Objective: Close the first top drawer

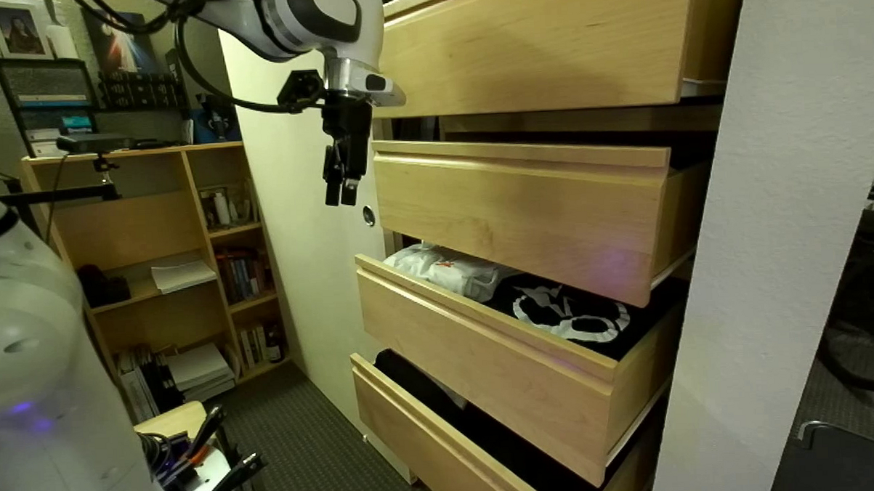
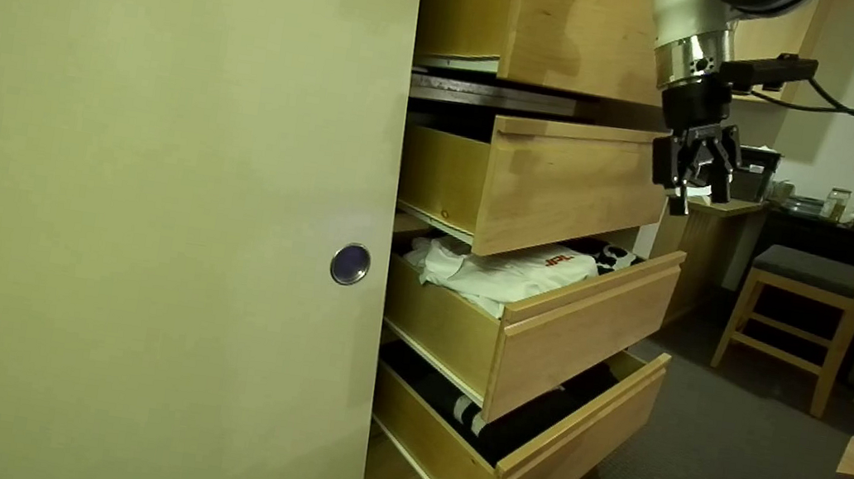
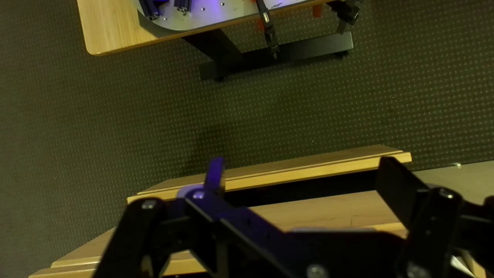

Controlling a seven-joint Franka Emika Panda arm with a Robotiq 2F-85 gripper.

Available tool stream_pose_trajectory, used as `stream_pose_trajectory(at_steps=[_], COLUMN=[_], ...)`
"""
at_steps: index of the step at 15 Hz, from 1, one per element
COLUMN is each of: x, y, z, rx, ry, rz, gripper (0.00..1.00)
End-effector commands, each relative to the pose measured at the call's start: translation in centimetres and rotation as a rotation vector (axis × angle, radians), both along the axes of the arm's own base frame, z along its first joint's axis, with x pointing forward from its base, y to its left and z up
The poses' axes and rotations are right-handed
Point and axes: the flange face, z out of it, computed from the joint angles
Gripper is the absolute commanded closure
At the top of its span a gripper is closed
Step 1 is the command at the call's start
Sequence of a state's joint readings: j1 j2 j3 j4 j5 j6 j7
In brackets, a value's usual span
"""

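The top drawer (image 1: 539, 53) stands in the upper right of the frame in an exterior view, pulled well out above the others; a pale runner (image 2: 460, 63) shows under its side, which carries it and should let a straight push send it home. Its front is flat, with no handle showing, so this looks like a job for pressing rather than grasping. The fingers (image 3: 401, 189) are spread apart with nothing held between them in the wrist view; in both exterior views they point downward, lower than the bottom edge of that front. They would have to rise before they could press on it, and drawing them together first might make a firmer pusher.

The second drawer (image 1: 516, 214) and the third drawer (image 1: 484, 353) are out as well, the third holding white cloth (image 2: 501, 277), so a push made too low would likely meet the wrong one. At the left of the frame in an exterior view, the door (image 2: 149, 192) stands beside them, leaving these drawers room to slide. A clamp (image 3: 265, 17) sits across the edge of the desk (image 3: 110, 29), probably to keep the base of the arm (image 1: 42, 375) steady when it pushes.
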State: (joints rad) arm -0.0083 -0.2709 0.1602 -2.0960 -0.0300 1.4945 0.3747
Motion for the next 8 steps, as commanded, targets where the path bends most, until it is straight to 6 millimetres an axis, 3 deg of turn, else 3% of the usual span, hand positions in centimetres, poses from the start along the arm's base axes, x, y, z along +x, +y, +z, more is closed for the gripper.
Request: stream_pose_trajectory(at_steps=[1,8], x=[0.01,-0.18], y=[0.0,0.27], z=[0.04,0.11], rx=[0.0,0.006], ry=[0.001,0.0], rz=[0.0,0.021], gripper=[0.0,0.0])
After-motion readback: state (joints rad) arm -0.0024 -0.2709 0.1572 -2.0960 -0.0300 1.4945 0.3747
